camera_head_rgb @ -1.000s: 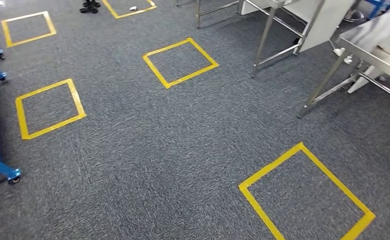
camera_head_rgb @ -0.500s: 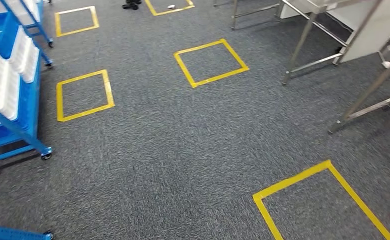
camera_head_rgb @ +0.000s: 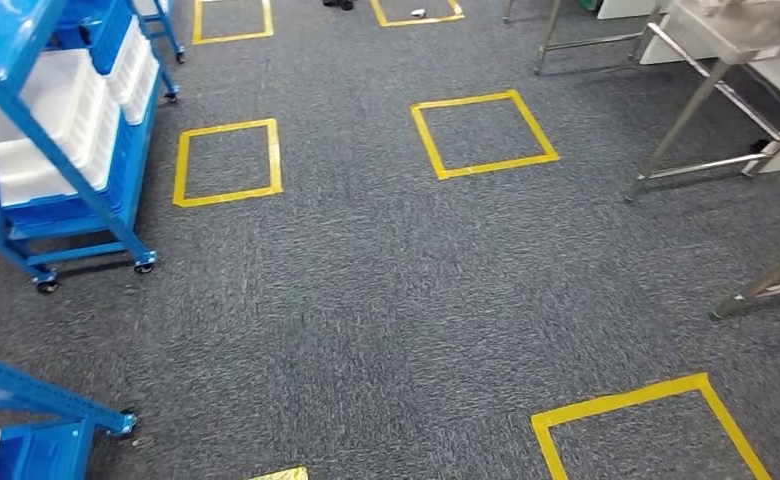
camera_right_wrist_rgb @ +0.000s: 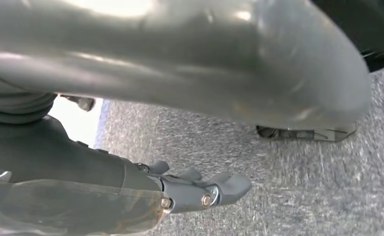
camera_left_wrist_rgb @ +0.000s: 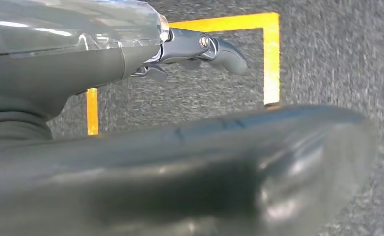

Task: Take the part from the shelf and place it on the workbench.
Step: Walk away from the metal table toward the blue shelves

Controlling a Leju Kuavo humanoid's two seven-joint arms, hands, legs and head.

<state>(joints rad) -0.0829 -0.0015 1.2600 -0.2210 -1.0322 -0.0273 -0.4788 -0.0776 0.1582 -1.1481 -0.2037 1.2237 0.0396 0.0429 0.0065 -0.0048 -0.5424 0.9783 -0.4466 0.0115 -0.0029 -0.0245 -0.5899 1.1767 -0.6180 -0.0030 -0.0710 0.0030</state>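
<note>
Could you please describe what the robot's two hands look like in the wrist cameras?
The left hand has a smooth dark grey cover beneath a clear glossy shell, with metallic joints, small screws and rounded grey fingertips. The right hand matches it, though its clear shell looks brownish and scuffed.

Grey carpet floor (camera_head_rgb: 366, 300) marked with yellow tape squares (camera_head_rgb: 484, 133); a blue wheeled shelf (camera_head_rgb: 56, 130) holding white bins (camera_head_rgb: 36, 120) stands on it, steel workbench legs (camera_head_rgb: 681, 140) opposite

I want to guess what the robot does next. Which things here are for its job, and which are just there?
For the job:
blue wheeled metal shelf with white bins
steel-legged workbench
left hand
right hand

Just there:
yellow tape squares on grey carpet
second blue rack
</note>
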